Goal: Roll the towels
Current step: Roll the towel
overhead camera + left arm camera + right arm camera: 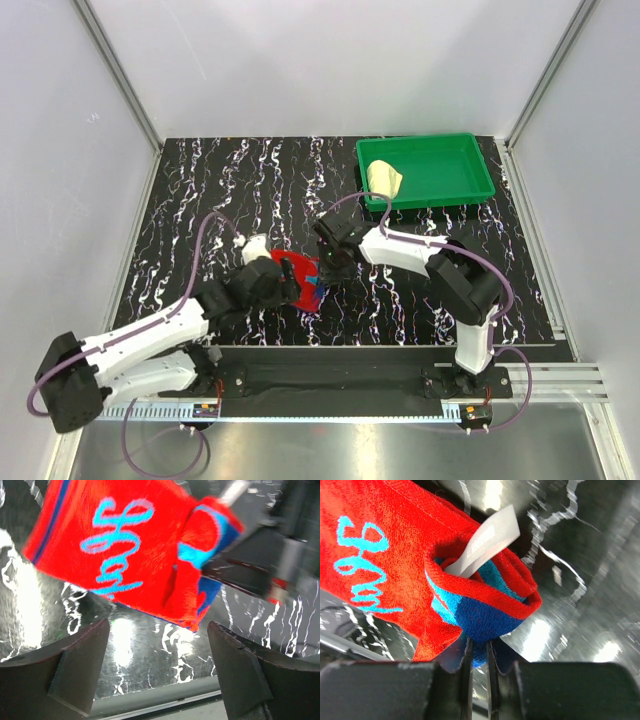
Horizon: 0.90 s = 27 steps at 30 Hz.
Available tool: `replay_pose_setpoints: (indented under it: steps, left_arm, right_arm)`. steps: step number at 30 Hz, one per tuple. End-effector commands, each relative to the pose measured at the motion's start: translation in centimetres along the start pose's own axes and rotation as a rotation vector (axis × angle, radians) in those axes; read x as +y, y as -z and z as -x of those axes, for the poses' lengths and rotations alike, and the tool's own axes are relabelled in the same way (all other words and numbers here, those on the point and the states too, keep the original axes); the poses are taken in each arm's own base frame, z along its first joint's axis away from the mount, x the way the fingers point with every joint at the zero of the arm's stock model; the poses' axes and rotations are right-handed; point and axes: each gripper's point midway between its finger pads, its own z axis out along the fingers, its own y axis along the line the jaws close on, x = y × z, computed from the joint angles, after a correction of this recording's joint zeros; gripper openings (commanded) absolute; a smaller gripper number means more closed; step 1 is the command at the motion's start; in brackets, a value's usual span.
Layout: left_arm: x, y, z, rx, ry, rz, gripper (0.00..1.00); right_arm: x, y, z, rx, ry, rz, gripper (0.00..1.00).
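Observation:
The red towel point(296, 275) with teal-blue script lies on the black marbled table between the two arms. My right gripper point(477, 652) is shut on the towel's blue-and-red corner point(485, 617), which is curled over with a white label sticking out. In the left wrist view the red towel point(120, 555) lies ahead of my left gripper point(157, 650), which is open, empty and just short of the towel's near edge. The pale yellow towel point(383, 178) lies in the green tray.
The green plastic tray point(450, 165) stands at the back right of the table. The table's near edge and a metal rail point(165, 702) lie just below my left fingers. White walls close in the sides and back.

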Motion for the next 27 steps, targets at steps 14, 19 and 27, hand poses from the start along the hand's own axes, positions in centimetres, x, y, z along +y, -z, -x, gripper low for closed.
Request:
replay_pose_setpoints:
  steps: [14,19,27]
  left_arm:
    - [-10.6,1.1,-2.3,-0.295,-0.627,0.002,0.79]
    - [-12.6,-0.1,-4.1,-0.286,-0.697,-0.014,0.79]
    - [-13.5,-2.0,-7.1,-0.226,-0.737,-0.079,0.73]
  right_arm:
    - [-0.9,5.2,-0.3,0.045,0.069,-0.132,0.12]
    - [-0.9,5.6,-0.5,0.052,0.073,-0.136,0.13]
    - [-1.1,6.3,-0.4,0.046,0.084,-0.147,0.13]
